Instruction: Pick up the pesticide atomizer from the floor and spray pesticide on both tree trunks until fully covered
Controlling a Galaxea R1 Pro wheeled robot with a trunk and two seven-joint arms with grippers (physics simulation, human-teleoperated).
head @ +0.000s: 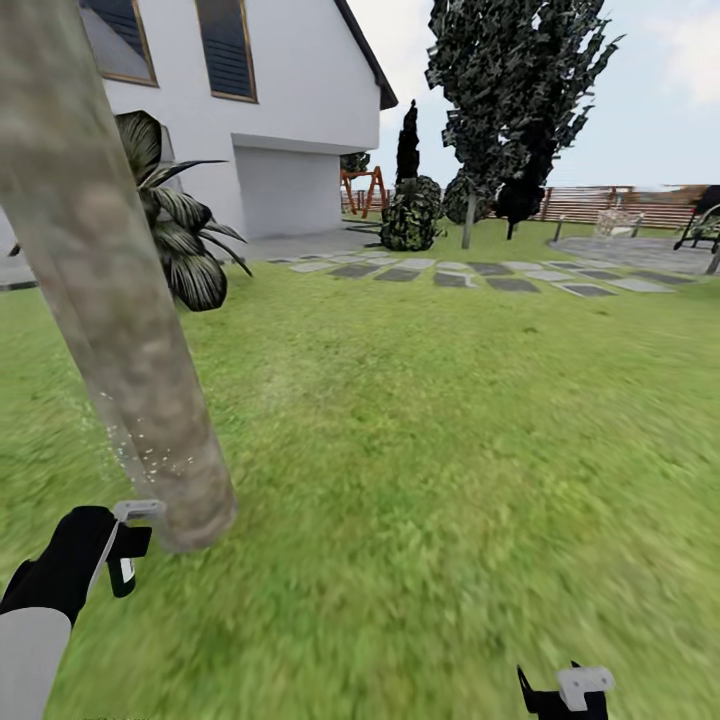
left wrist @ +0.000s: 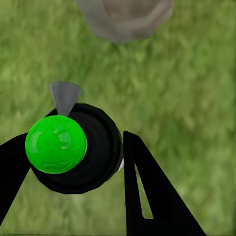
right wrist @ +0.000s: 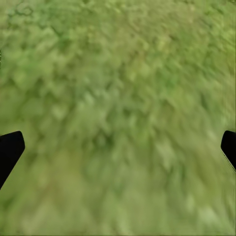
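Head view: grass floor (head: 450,450), stepping stones (head: 480,272), white house (head: 280,110).

**Our arms and grippers, as built**

Our left arm (head: 35,610) has a pale grey forearm shell that gives way to a rounded, glossy black wrist. Our left gripper (left wrist: 73,162) carries flat black, wedge-shaped fingers (left wrist: 152,196), one with a narrow triangular cut-out. Our right gripper (head: 565,695) is black with a small pale grey block on top; its black fingertips (right wrist: 10,150) are blunt and rounded.
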